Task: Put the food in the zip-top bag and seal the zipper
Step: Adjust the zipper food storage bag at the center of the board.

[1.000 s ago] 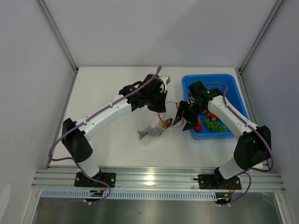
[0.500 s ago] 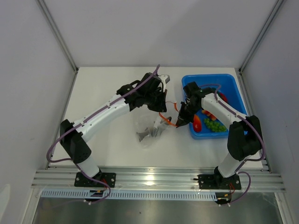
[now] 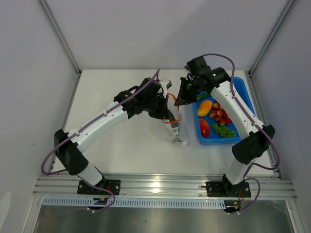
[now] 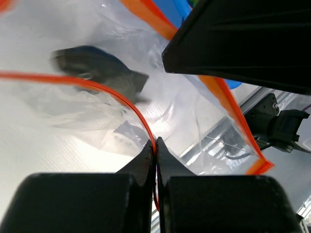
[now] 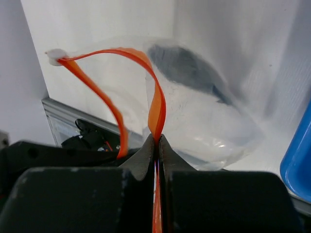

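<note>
The clear zip-top bag (image 3: pixel 178 133) hangs above the table between my two grippers, its mouth held open. My left gripper (image 3: pixel 169 108) is shut on one side of the orange-red zipper (image 4: pixel 141 116). My right gripper (image 3: pixel 181 100) is shut on the other side of the zipper (image 5: pixel 156 109). A grey fish (image 4: pixel 97 68) lies inside the bag (image 5: pixel 204 111) and also shows in the right wrist view as a dark fish (image 5: pixel 187 68). A mango (image 3: pixel 205 106), cherry tomatoes (image 3: pixel 221 116), a red pepper (image 3: pixel 204 127) and green grapes (image 3: pixel 224 130) lie in the tub.
The blue plastic tub (image 3: pixel 244 97) stands at the right, just beside the hanging bag, and its rim (image 5: pixel 296 155) shows in the right wrist view. White walls and metal posts bound the table at the back and sides.
My right gripper has shut on the zipper strip and risen toward the back. The left gripper has stayed nearly in place with its side, and the bag has come up off the table.
</note>
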